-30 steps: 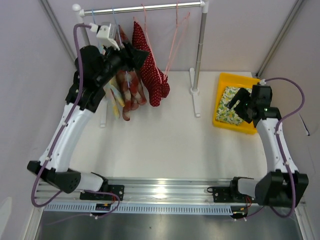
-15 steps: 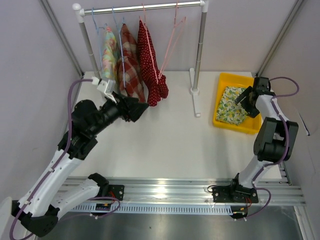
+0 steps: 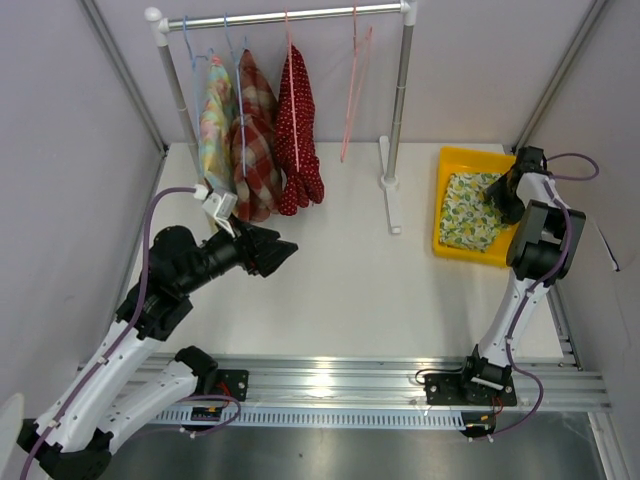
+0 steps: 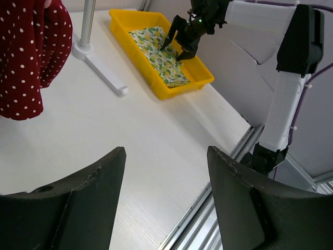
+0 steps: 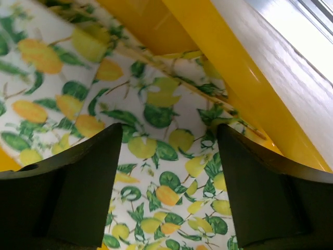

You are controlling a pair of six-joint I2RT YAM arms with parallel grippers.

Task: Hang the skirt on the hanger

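The skirt [image 3: 466, 212], white with a lemon print, lies folded in the yellow tray [image 3: 448, 156] at the right. My right gripper [image 3: 502, 193] hangs open just over its far right part. In the right wrist view the skirt [image 5: 171, 172] fills the space between the spread fingers of that gripper [image 5: 170, 130], with nothing gripped. An empty pink hanger [image 3: 351, 92] hangs on the rack rail. My left gripper [image 3: 285, 250] floats open and empty over the table below the hung clothes. In the left wrist view the left gripper [image 4: 166, 153] frames bare table, with the skirt [image 4: 157, 51] far off.
The rack [image 3: 402, 90] holds a pastel floral garment [image 3: 212, 120], a red plaid one [image 3: 255, 130] and a red polka-dot one [image 3: 298, 130]. Its foot [image 3: 391, 200] stands between the clothes and the tray. Grey walls close in both sides.
My left arm has drawn back from the hung clothes and dropped toward the table. The right gripper has swung to the tray's far right side and come down close over the skirt.
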